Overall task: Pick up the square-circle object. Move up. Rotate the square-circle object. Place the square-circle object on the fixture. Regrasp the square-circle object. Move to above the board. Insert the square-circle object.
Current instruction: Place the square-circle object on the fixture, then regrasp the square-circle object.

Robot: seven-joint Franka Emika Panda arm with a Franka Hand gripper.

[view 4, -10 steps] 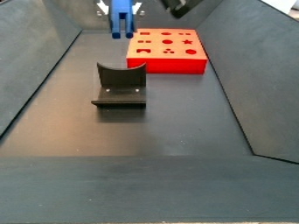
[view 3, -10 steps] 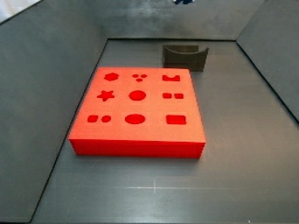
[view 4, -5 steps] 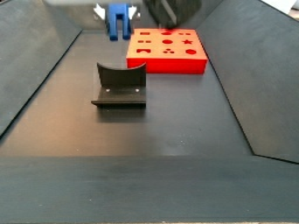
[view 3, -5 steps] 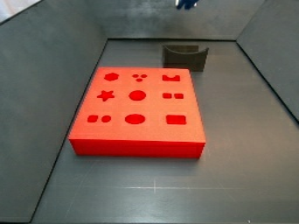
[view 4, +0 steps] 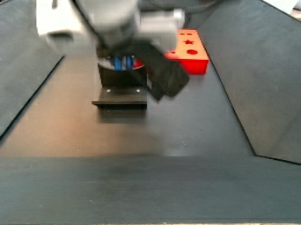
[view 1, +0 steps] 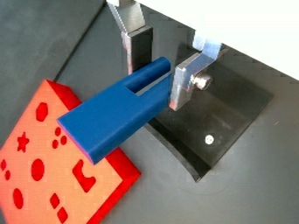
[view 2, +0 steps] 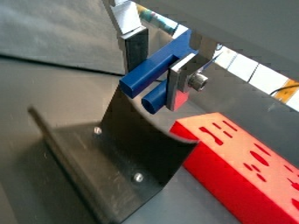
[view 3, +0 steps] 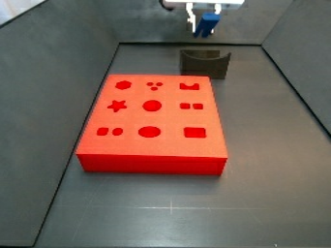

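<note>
Square-circle object (view 1: 117,118) sits clamped in my claw (view 1: 162,72). I hold it just above the fixture (view 2: 128,162). Red board (view 3: 151,121) lies nearby.

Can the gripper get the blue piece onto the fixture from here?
Probably yes. The gripper, above the fixture, is shut on the square-circle object, and nothing shows between them in either wrist view. The board lies off to the side.

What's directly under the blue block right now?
In a wrist view the fixture sits below the square-circle object, clamped in the gripper. Contact is not visible.
</note>
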